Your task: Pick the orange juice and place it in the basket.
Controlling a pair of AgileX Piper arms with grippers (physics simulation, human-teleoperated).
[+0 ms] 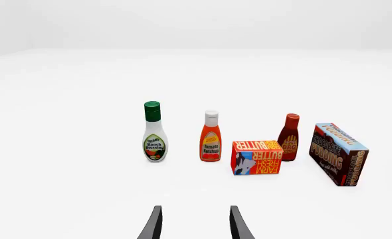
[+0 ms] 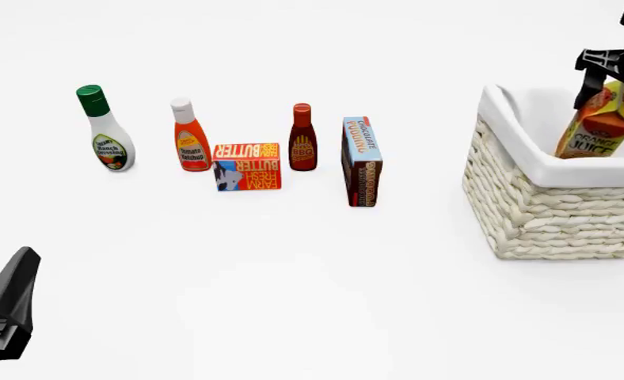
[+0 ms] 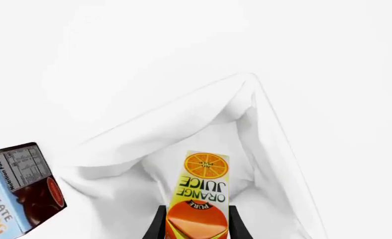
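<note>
Right gripper [image 2: 605, 70] holds the orange juice [image 2: 597, 123] tilted over the basket [image 2: 555, 210].

The right gripper's fingers [image 3: 158, 224] are clamped on the top of the carton, whose lower part hangs inside the basket's white cloth lining; whether it touches the bottom cannot be told. The left gripper [image 1: 194, 224] hovers low over the white surface [image 2: 291, 277], its fingers parted and holding nothing. In a row well left of the basket stand a ranch dressing bottle [image 2: 106, 131], a ketchup bottle [image 2: 191, 136], a butter box [image 2: 246, 166], a BBQ sauce bottle [image 2: 302, 138] and a chocolate pudding box [image 2: 361, 161], the box nearest the basket.
</note>
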